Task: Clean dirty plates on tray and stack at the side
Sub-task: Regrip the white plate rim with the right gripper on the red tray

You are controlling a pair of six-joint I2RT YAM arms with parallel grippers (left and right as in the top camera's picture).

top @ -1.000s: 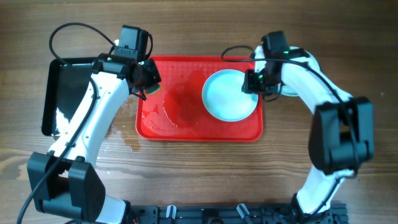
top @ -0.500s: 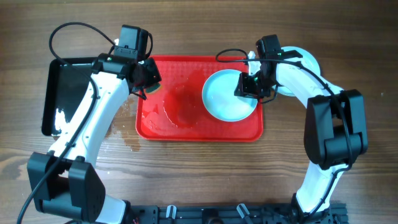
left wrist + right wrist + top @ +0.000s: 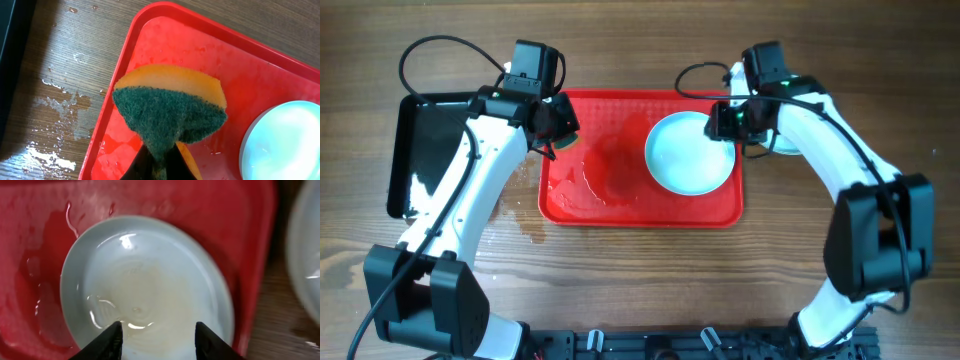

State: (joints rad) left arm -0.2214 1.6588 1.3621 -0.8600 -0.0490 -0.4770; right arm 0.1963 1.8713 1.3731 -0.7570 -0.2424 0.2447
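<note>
One pale blue-white plate [image 3: 688, 152] lies on the right half of the red tray [image 3: 610, 205]; it also shows wet and glossy in the right wrist view [image 3: 150, 290]. My right gripper [image 3: 723, 120] is open and empty just above the plate's far right rim, its fingertips [image 3: 157, 335] spread over the plate. Another plate [image 3: 802, 100] sits off the tray on the table, mostly hidden behind my right arm; its edge shows in the right wrist view [image 3: 305, 255]. My left gripper [image 3: 552, 128] is shut on a green-and-orange sponge [image 3: 170, 110] over the tray's far left corner.
A black tray [image 3: 420, 150] lies on the table at the far left. Water puddles wet the red tray's middle [image 3: 605, 175] and the wood [image 3: 55, 100] beside its left edge.
My right gripper moved in over the plate, then drew back up and right to the plate's far right rim. The left arm and sponge have not moved.
</note>
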